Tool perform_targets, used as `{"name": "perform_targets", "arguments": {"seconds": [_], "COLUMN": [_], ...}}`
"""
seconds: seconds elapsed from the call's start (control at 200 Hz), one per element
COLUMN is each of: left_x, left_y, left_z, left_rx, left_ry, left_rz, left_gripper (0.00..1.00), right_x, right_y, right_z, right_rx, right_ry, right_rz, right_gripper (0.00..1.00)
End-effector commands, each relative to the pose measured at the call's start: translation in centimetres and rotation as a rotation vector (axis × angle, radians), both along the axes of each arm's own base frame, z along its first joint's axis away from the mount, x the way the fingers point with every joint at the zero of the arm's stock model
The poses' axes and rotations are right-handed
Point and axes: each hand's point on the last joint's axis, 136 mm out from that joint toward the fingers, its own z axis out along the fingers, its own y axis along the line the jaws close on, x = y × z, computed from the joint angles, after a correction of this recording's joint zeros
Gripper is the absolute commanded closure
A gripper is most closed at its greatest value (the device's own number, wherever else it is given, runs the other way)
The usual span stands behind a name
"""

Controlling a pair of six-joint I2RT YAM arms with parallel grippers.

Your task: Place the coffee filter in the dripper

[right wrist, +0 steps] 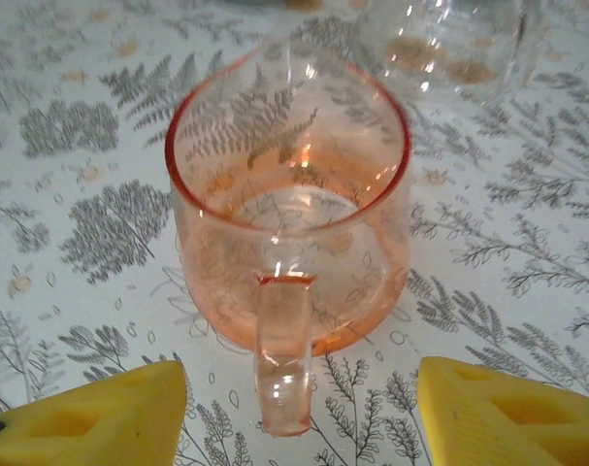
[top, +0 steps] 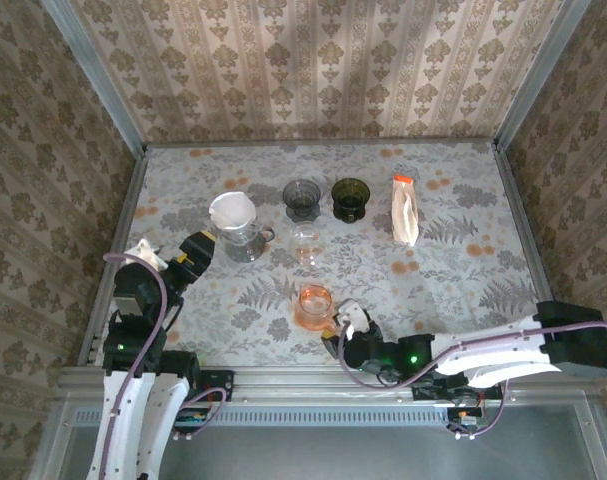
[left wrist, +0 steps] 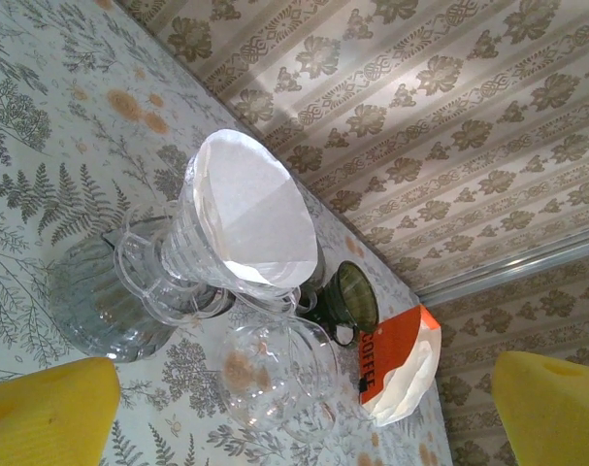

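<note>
The white paper coffee filter (top: 231, 209) (left wrist: 245, 209) sits opened as a cone inside the clear glass dripper (top: 239, 232) (left wrist: 182, 257), which stands on a clear carafe (left wrist: 95, 311) at the table's back left. My left gripper (top: 203, 243) (left wrist: 299, 417) hangs open just in front and to the left of it, holding nothing. My right gripper (top: 341, 318) (right wrist: 302, 417) is open near the front edge. The handle (right wrist: 284, 359) of a pink glass cup (top: 314, 305) (right wrist: 289, 204) lies between its yellow fingers (right wrist: 90, 417) without touching them.
A clear glass cup (top: 306, 241) (left wrist: 275, 374) stands mid-table. Behind it are a grey glass dripper (top: 302, 198) and a dark green one (top: 350, 198) (left wrist: 350, 299). An orange-topped pack of filters (top: 405, 208) (left wrist: 396, 369) lies at the back right. Patterned walls enclose the table.
</note>
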Motion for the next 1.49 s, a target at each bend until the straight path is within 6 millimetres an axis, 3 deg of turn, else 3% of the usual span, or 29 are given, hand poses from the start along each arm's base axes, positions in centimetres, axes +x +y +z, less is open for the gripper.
{"name": "perform_targets", "arguments": {"seconds": [0.0, 0.215, 0.4, 0.52, 0.545, 0.615, 0.85, 1.06, 1.49], "left_x": [-0.1, 0.1, 0.4, 0.5, 0.5, 0.5, 0.4, 0.5, 0.4], "left_y": [-0.3, -0.4, -0.7, -0.9, -0.9, -1.0, -1.1, -1.2, -1.2], "left_z": [0.7, 0.7, 0.2, 0.0, -0.1, 0.0, -0.1, -0.7, 0.2], "left_rx": [-0.001, -0.001, -0.017, -0.027, -0.026, -0.024, -0.016, -0.016, 0.012], "left_ry": [-0.032, -0.043, -0.041, -0.039, -0.037, -0.038, -0.032, -0.019, -0.037], "left_rz": [-0.020, -0.022, -0.036, -0.044, -0.045, -0.048, -0.057, -0.061, -0.066], "left_gripper": [0.00, 0.00, 0.00, 0.00, 0.00, 0.00, 0.00, 0.00, 0.00], "right_x": [0.9, 6.1, 12.4, 16.9, 18.0, 20.7, 27.5, 29.2, 31.6], "right_y": [-1.8, -4.4, -2.8, -0.5, -0.2, 0.6, 1.1, 1.1, 2.3], "right_z": [2.4, 8.1, 10.6, 10.5, 9.3, 8.4, 5.0, 2.4, 0.1], "right_rx": [0.055, 0.149, 0.101, 0.051, 0.018, -0.027, -0.093, -0.157, -0.185], "right_ry": [-0.020, 0.118, 0.234, 0.292, 0.321, 0.349, 0.416, 0.460, 0.461], "right_rz": [-0.069, -0.215, -0.217, -0.196, -0.202, -0.213, -0.279, -0.284, -0.267], "right_gripper": [0.31, 0.32, 0.38, 0.44, 0.44, 0.47, 0.56, 0.57, 0.53]}}
